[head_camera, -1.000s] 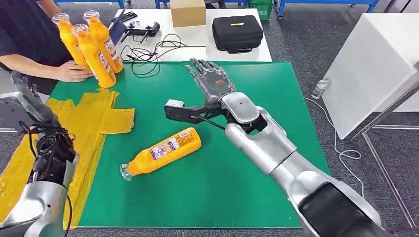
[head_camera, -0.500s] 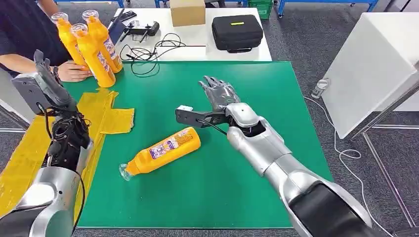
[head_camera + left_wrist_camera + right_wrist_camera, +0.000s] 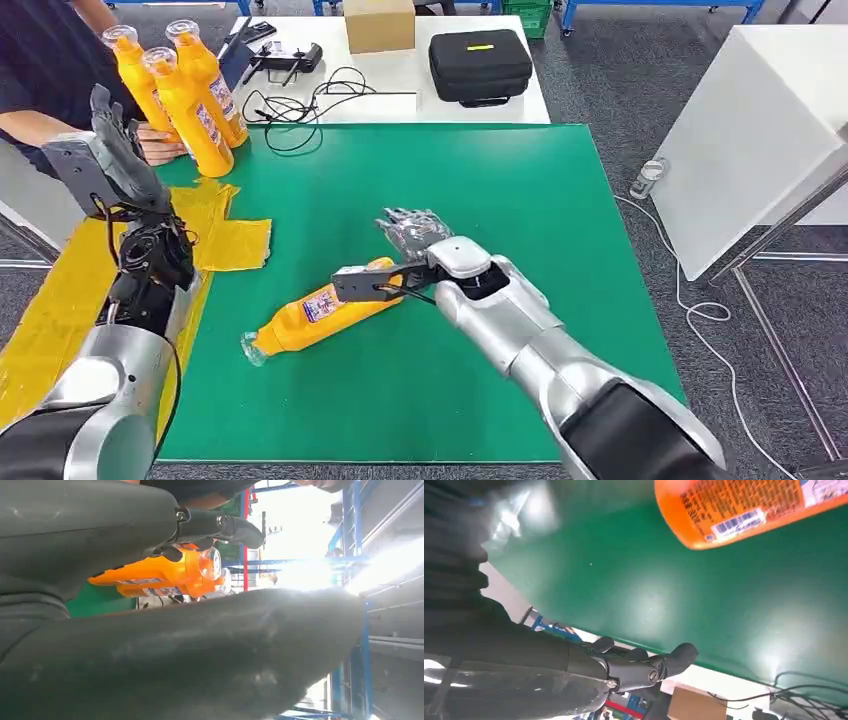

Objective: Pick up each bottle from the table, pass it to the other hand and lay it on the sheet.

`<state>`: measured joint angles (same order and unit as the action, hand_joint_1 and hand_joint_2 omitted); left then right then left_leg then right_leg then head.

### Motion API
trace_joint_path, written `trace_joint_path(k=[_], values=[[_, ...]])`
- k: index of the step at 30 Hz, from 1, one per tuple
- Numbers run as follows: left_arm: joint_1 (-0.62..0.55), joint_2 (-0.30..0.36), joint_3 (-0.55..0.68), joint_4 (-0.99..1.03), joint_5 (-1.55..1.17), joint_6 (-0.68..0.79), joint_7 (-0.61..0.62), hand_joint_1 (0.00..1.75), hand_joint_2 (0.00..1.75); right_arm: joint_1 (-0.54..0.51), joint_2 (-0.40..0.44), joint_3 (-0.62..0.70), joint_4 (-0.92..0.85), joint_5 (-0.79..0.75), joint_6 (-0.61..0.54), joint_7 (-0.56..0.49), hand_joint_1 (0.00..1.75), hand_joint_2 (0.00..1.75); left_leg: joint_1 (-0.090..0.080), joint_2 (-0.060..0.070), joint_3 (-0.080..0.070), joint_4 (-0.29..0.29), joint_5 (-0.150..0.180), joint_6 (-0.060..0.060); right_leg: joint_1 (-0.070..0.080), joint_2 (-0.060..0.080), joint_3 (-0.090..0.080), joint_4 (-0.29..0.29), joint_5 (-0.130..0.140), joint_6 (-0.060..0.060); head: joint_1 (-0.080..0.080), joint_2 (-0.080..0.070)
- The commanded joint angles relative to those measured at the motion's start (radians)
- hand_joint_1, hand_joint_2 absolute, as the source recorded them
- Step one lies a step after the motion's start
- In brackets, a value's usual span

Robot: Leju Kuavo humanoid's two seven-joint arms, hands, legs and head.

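- Right now the bottle [image 3: 325, 308] lies on its side on the green table [image 3: 560, 220], its clear cap end toward the robot and its flat base away, just beside the edge of the yellow sheet [image 3: 235, 243]; lying flat like that, I'd judge it offers its long body for a grasp from above.
- Just over the base end of the bottle, the right hand [image 3: 412, 237] hovers with fingers spread and nothing in them, seemingly lined up to close around the body.
- Raised on the far side of the sheet from the bottle, the left hand [image 3: 112, 150] holds nothing, fingers loose, probably waiting for the handover.
- Beyond the sheet stand three upright bottles [image 3: 185, 95], a person's hand [image 3: 160, 148] beside them.
- On the bottle's label [image 3: 744, 500] I see a barcode and small print, too blurred to read.
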<state>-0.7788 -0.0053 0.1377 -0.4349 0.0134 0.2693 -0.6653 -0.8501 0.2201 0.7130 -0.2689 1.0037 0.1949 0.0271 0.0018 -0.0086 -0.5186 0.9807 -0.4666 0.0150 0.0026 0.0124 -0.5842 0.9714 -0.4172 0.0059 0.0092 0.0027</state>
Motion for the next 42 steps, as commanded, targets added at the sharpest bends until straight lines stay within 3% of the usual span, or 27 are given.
trace_joint_path(k=[1,14,42], values=[[-0.06,-0.008,-0.032,0.074,0.008,-0.005,0.001,0.0,0.0,-0.009,0.015,0.042,0.061,0.025,0.036,-0.034,0.0,1.75,0.001,-0.001,0.0,0.001,-0.001,-0.001,0.001,-0.003,0.002,0.0,-0.001,0.001,0.0,0.0],[-0.058,-0.026,-0.063,0.044,0.012,0.009,0.014,0.0,0.0,0.048,0.032,0.054,0.065,0.044,0.063,-0.045,0.0,1.75,0.0,-0.002,-0.001,0.001,0.0,0.0,0.0,-0.003,0.0,0.0,0.0,0.001,0.0,0.0],[-0.06,-0.033,-0.078,0.039,0.014,0.008,0.005,0.0,0.0,0.064,0.029,0.05,0.07,0.047,0.066,-0.032,0.0,1.75,0.001,-0.001,-0.001,0.001,0.0,-0.001,0.001,-0.002,0.0,0.0,-0.001,0.001,0.0,0.0]])
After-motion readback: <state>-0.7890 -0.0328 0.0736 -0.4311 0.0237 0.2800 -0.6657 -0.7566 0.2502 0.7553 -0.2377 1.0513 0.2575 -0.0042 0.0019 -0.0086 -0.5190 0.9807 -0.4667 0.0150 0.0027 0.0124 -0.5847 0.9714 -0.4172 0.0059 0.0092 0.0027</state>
